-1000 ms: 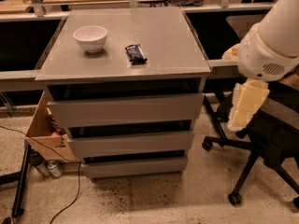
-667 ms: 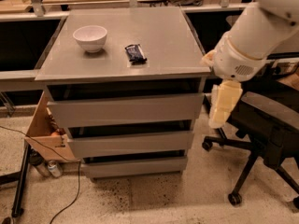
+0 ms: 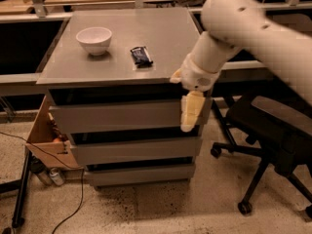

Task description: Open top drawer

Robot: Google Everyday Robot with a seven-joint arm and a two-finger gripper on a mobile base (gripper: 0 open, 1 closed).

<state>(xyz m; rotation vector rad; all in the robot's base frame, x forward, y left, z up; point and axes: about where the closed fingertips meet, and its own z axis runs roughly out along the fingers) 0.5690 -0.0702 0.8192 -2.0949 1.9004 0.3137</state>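
Claw (image 3: 188, 122) hangs over right end of top drawer (image 3: 117, 117), office chair (image 3: 279, 123) beside

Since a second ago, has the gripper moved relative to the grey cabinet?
Yes. The gripper has swung in from off the cabinet's right side and now hangs in front of the right end of the top drawer.
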